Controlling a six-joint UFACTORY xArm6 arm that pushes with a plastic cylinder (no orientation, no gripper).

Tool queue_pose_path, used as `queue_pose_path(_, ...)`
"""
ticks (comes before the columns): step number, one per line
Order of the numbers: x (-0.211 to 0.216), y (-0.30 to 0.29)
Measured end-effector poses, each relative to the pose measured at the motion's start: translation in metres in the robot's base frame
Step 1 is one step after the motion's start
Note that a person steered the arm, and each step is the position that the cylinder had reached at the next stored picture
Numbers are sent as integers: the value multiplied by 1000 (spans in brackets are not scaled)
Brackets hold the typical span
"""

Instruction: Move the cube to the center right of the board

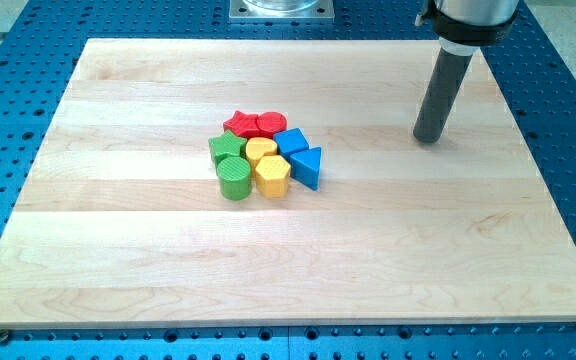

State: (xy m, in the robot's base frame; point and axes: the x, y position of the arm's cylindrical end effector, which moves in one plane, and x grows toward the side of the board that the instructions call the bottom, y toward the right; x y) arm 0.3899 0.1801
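Note:
A tight cluster of blocks sits a little left of the board's middle. The blue cube (291, 141) is at the cluster's right side, with a blue triangular block (308, 167) just below and right of it. A red star-like block (239, 124) and a red round block (271, 124) are at the top. Two yellow blocks, one (261, 150) and a hexagonal one (271, 176), are in the middle. A green block (226, 147) and a green cylinder (234, 178) are on the left. My tip (427, 139) stands on the board far to the right of the cluster, touching no block.
The wooden board (148, 260) lies on a blue perforated table (8, 60). A grey metal mount (282, 9) is at the view's top edge.

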Motion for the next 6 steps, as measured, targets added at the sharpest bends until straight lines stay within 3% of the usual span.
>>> queue_pose_path(3,3,1)
queue_pose_path(4,3,38)
queue_pose_path(5,55,39)
queue_pose_path(6,142,13)
